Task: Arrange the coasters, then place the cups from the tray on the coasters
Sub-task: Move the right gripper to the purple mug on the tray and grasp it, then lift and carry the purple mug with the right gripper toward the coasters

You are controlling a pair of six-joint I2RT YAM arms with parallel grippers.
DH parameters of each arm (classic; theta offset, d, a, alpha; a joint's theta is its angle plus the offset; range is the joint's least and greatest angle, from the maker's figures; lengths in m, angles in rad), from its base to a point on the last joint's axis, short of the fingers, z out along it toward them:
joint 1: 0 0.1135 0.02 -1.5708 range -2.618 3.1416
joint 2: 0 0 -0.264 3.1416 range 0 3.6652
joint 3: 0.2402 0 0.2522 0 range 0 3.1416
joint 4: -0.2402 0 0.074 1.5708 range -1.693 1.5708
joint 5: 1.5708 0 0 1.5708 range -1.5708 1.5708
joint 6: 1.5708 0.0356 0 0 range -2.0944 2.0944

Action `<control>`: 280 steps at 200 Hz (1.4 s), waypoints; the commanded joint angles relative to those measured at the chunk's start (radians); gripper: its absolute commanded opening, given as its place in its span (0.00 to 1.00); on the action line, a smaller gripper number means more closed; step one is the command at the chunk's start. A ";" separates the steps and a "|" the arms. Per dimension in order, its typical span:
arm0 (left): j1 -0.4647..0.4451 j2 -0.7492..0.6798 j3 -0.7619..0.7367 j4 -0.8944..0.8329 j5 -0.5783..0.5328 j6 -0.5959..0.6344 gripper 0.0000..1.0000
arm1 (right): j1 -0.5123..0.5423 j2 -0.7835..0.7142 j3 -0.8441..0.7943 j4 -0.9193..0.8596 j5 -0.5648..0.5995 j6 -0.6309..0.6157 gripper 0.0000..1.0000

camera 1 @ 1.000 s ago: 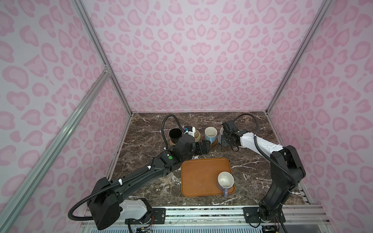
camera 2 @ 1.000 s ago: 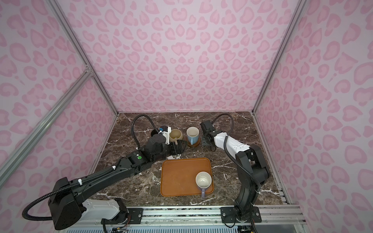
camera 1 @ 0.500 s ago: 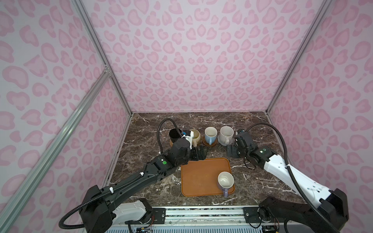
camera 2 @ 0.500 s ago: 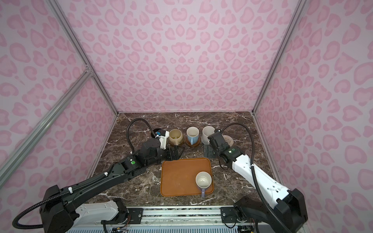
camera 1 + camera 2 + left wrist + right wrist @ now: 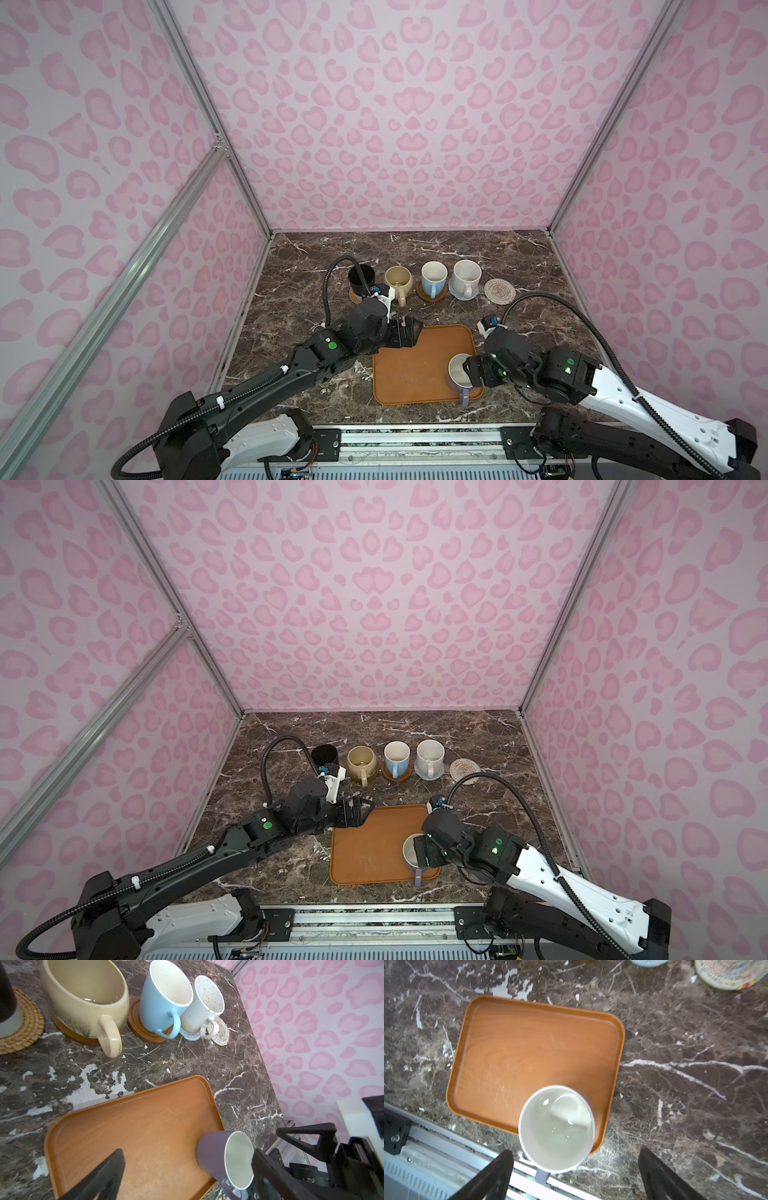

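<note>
The right tool, jaws apart and holding nothing, is hovering over the lavender mug, which is sitting upright in the near right corner of the tray, handle pointing back toward this arm; the left tool, likewise apart, is hanging over the far left corner, farther off; the beige coaster is lying bare beyond the tray

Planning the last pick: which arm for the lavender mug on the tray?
Right. The right tool, open, hovers by the lavender ceramic mug on the orange-brown tray, and the bare beige knitted coaster lies on that side. The left tool is across the tray.
</note>
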 commanded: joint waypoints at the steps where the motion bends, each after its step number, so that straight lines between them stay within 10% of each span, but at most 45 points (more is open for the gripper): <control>1: 0.000 -0.007 -0.017 0.035 0.043 -0.003 0.97 | 0.088 0.000 -0.032 -0.029 0.046 0.131 0.95; 95: -0.007 -0.037 -0.100 0.068 0.101 -0.028 0.97 | 0.287 0.153 -0.127 0.135 0.143 0.276 0.89; 280: -0.069 -0.094 -0.131 0.123 0.032 -0.111 0.97 | 0.244 0.289 -0.134 0.197 0.225 0.287 0.04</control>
